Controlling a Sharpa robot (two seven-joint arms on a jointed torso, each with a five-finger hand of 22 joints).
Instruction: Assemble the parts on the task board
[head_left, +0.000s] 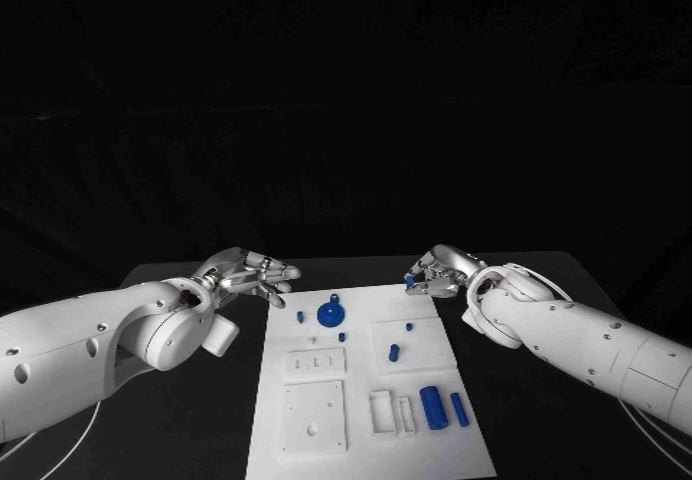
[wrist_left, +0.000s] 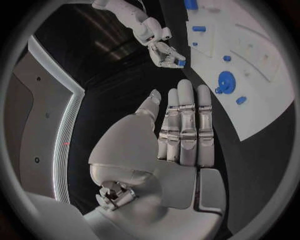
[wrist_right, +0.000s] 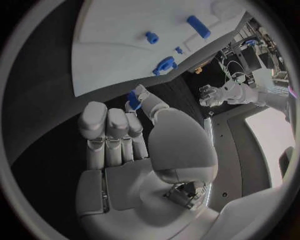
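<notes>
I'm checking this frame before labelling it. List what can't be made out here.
- Small blue part in the right hand: fingers cover most of it in the head and right wrist views, so its shape is unclear.
- Recesses of the task board: too small in the head view to tell which are filled.
- Left hand: open, but the table under it is hidden.

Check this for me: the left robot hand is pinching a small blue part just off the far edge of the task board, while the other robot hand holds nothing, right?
Wrong hand. The right robot hand pinches the small blue part, as the right wrist view shows; the left robot hand holds nothing. The spot, just off the task board, is right.
</notes>
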